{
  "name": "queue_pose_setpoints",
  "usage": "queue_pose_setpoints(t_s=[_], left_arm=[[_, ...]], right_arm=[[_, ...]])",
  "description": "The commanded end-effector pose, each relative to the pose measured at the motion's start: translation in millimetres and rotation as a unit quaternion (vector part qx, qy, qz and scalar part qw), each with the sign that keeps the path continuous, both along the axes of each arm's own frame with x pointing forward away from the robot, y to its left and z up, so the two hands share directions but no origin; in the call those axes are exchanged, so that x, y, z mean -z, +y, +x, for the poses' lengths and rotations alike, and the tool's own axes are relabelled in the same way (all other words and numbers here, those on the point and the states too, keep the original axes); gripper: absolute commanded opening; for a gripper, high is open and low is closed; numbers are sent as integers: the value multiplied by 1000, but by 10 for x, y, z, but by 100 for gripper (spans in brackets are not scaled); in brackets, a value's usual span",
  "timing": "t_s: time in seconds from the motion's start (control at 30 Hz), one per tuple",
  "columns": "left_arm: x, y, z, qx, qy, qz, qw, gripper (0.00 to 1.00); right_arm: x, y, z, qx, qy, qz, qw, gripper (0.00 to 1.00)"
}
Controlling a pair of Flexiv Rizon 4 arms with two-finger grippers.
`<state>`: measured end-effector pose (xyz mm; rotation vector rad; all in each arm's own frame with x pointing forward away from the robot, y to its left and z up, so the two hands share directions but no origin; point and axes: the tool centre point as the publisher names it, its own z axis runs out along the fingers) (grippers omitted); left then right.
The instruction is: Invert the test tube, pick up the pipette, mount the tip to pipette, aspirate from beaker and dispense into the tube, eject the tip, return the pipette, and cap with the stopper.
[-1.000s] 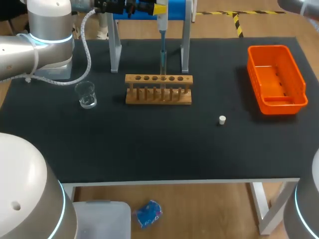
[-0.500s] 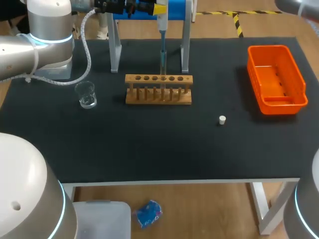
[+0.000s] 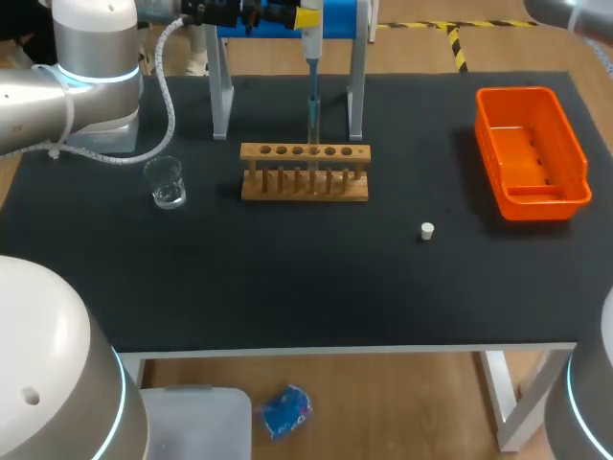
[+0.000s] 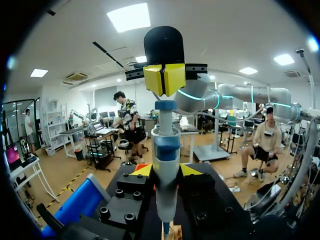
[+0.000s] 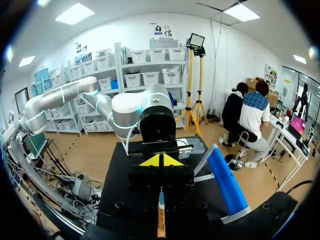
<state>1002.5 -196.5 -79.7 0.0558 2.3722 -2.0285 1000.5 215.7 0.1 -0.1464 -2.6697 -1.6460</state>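
Observation:
My left gripper (image 4: 166, 171) is shut on the white-and-blue pipette (image 4: 166, 150), which it holds upright at the back of the table. In the head view the pipette (image 3: 311, 57) hangs over the wooden tube rack (image 3: 305, 174), with its tip (image 3: 312, 120) pointing down into one of the middle holes. The clear test tube there is hard to make out. My right gripper (image 5: 161, 161) is shut and empty. From the left wrist, this right gripper (image 4: 164, 79) sits right on top of the pipette's plunger. A glass beaker (image 3: 167, 181) stands left of the rack. The white stopper (image 3: 427, 230) lies to the rack's front right.
An orange bin (image 3: 533, 153) stands at the right side of the black table (image 3: 306, 287). The blue pipette stand's grey legs (image 3: 220, 96) straddle the space behind the rack. My right arm (image 3: 570, 11) enters at the top right corner.

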Motion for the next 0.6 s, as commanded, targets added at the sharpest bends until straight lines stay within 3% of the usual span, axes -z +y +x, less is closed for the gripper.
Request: queue_pose_setpoints(t_s=[0.03,0.6], left_arm=[[-4,0,-3,-1,0,0,1000,0],[-4,0,-3,-1,0,0,1000,0]], right_arm=[[27,-15,10,-1,3,-2,1000,0],[114,-40,-24,-3,11,-5,1000,0]])
